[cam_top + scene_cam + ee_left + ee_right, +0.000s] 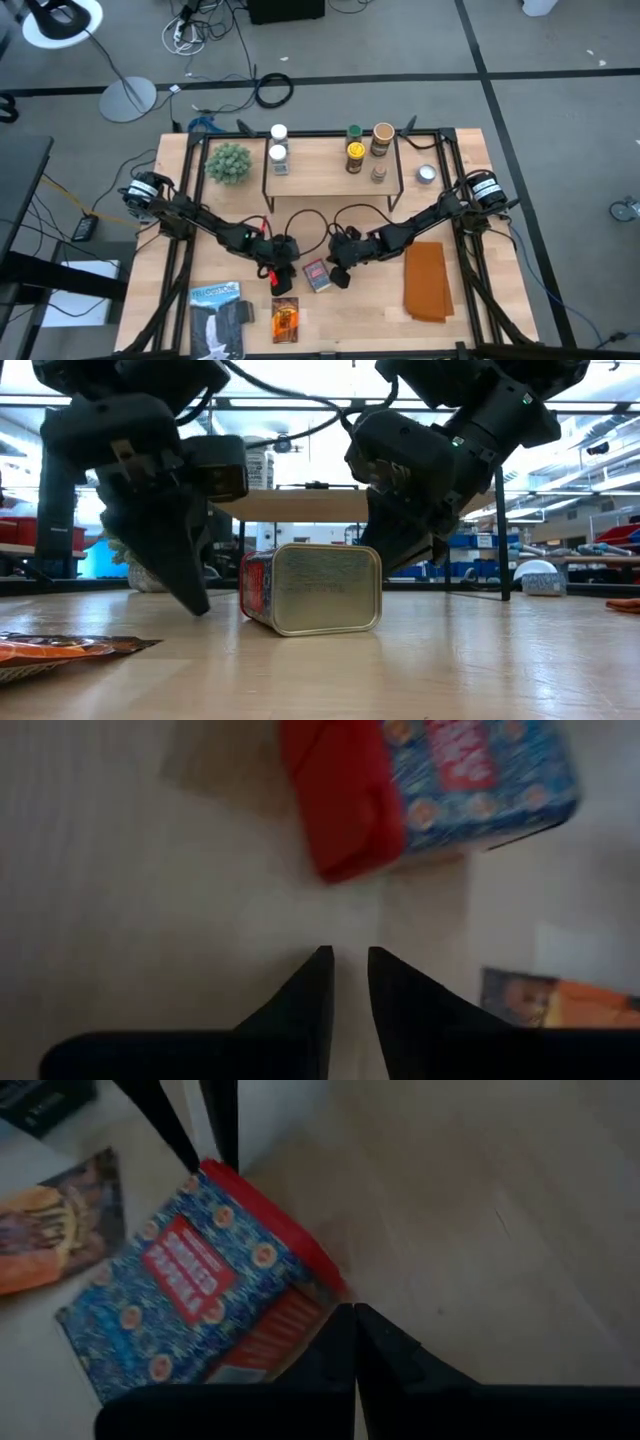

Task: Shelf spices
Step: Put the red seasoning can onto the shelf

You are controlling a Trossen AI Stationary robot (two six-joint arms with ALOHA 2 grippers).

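Note:
The red box [317, 274], a tin with a blue patterned face, lies flat on its side on the table; it also shows in the low view [312, 588]. My left gripper [283, 262] points down just left of it, its tips [347, 960] a narrow gap apart and clear of the box [430, 790]. My right gripper [340, 270] is shut, with its tips [355, 1315] right at the box's right side. The orange-brown packet [285, 318] lies flat near the front edge. Several jars [355, 155] stand on and around the shelf [330, 165]. My right gripper's shut fingertips stand at the red box's long red side [295, 1330], slanting down from the table's right. I cannot tell whether they touch it. The box lies flat on the table.
A blue-and-white flat package [218, 318] lies at the front left. A folded orange-brown cloth [428, 280] lies at the right. A green plant [229, 162] stands at the back left. A small round tin [427, 174] lies right of the shelf.

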